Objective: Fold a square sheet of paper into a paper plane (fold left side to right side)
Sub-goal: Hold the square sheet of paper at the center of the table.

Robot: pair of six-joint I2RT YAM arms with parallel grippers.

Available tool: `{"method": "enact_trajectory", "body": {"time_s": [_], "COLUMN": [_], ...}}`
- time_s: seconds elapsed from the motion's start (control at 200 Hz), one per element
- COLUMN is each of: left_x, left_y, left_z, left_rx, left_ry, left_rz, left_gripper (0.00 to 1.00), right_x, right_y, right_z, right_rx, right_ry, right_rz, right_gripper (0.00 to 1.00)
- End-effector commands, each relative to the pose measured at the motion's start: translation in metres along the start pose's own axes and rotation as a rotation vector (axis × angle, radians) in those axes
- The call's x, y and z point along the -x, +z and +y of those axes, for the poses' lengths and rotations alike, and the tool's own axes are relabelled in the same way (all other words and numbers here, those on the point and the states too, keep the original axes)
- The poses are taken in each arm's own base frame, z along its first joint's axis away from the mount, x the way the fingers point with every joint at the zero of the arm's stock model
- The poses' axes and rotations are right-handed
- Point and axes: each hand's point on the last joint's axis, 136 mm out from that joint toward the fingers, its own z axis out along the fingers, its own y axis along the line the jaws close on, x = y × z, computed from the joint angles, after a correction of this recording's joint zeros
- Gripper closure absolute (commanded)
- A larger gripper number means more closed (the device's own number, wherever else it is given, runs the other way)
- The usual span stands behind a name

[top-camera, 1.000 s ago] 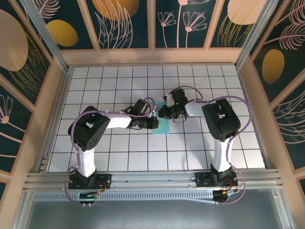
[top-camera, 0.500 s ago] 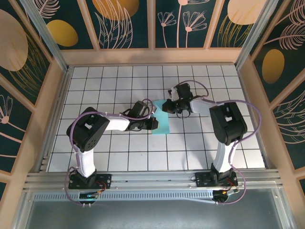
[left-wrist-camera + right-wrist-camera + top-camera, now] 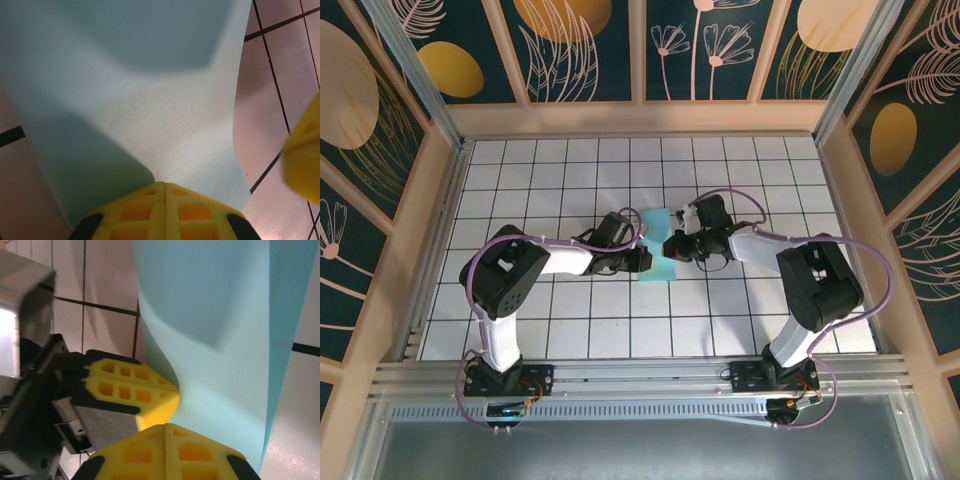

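White-tiled counter [image 3: 570, 320] lies under your arms, and the turquoise paper [image 3: 658, 232] sits near its middle, curved rather than flat. Your left fingers [image 3: 161, 196] are pressed together on the left edge of the paper. Your right fingers [image 3: 161, 437] are shut but empty, raised off the table by its right side.

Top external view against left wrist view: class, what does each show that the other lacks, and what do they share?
Top external: whole arms, left hand and right hand meeting at the square sheet of paper, patterned walls around. Left wrist: yellow fingers pressed together at the sheet's edge, its surface bowed and shadowed. Shared: turquoise paper on the grid table.
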Motion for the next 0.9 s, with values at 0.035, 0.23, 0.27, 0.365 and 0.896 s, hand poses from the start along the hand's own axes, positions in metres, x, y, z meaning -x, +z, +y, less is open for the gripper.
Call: {"method": "enact_trajectory", "body": {"time_s": [0.035, 0.23, 0.27, 0.365, 0.896], "left_x": [-0.034, -0.024, -0.022, -0.012, 0.043], "left_y": [0.003, 0.000, -0.001, -0.004, -0.015], "left_z": [0.021, 0.010, 0.007, 0.000, -0.012], "left_rx": [0.080, 0.044, 0.038, 0.024, -0.075], "left_ry": [-0.052, -0.059, -0.059, -0.064, -0.078], "left_rz": [0.107, 0.081, 0.074, 0.056, -0.042], "left_gripper": [0.98, 0.98, 0.98, 0.97, 0.96], "right_x": [0.000, -0.015, -0.018, -0.026, -0.044], "right_y": [0.016, 0.025, 0.026, 0.027, 0.033], "right_z": [-0.006, -0.032, -0.038, -0.047, -0.081], "right_rx": [-0.012, -0.108, -0.129, -0.161, -0.282], "right_ry": [0.003, 0.028, 0.030, 0.033, 0.032], "right_rz": [0.012, 0.056, 0.064, 0.086, 0.152], "right_gripper": [1.00, 1.00, 1.00, 1.00, 1.00]}}
